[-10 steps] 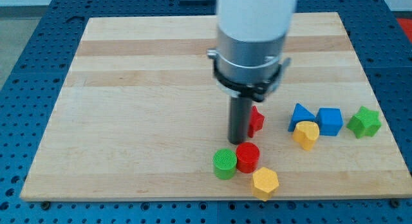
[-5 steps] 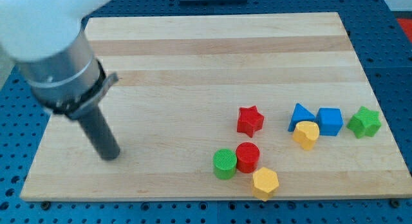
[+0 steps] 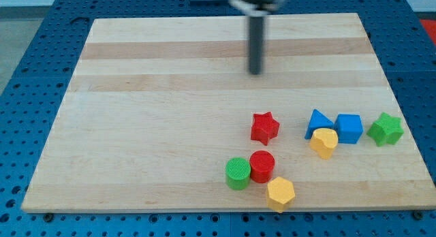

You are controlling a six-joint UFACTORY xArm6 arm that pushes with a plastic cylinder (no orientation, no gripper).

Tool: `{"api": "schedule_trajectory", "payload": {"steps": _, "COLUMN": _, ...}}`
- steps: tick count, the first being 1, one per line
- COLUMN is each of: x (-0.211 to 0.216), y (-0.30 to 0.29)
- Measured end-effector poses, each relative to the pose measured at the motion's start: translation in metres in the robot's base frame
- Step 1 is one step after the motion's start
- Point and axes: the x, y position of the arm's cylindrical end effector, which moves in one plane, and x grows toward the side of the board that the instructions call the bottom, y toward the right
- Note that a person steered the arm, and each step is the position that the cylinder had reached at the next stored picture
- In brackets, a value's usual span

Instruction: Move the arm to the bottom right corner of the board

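Note:
My tip (image 3: 255,72) rests on the wooden board (image 3: 163,114) in its upper middle, well above all the blocks and touching none. The red star (image 3: 264,127) lies straight below it. A green cylinder (image 3: 238,174), a red cylinder (image 3: 262,166) and a yellow hexagon (image 3: 281,193) cluster near the view's bottom edge. To the right sit a blue triangle (image 3: 317,121), a yellow block (image 3: 324,142), a blue cube (image 3: 349,128) and a green star (image 3: 385,129). The board's bottom right corner (image 3: 426,204) lies far from my tip.
The board lies on a blue perforated table (image 3: 27,67) that shows on all sides.
My tip swept from beside the red star to the board's left side, then to the upper middle. The arm's body has left the view. No block moved.

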Motion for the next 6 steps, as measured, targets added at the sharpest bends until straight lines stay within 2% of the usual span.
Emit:
{"api": "schedule_trajectory", "payload": {"steps": 1, "x": 0.036, "y": 0.133}}
{"api": "schedule_trajectory", "payload": {"steps": 2, "x": 0.105, "y": 0.222}}
{"api": "schedule_trajectory", "payload": {"steps": 3, "x": 0.140, "y": 0.226}}
{"api": "schedule_trajectory", "payload": {"steps": 4, "x": 0.221, "y": 0.183}}
{"api": "schedule_trajectory", "payload": {"steps": 5, "x": 0.259, "y": 0.145}}
{"api": "schedule_trajectory", "payload": {"steps": 6, "x": 0.260, "y": 0.138}}
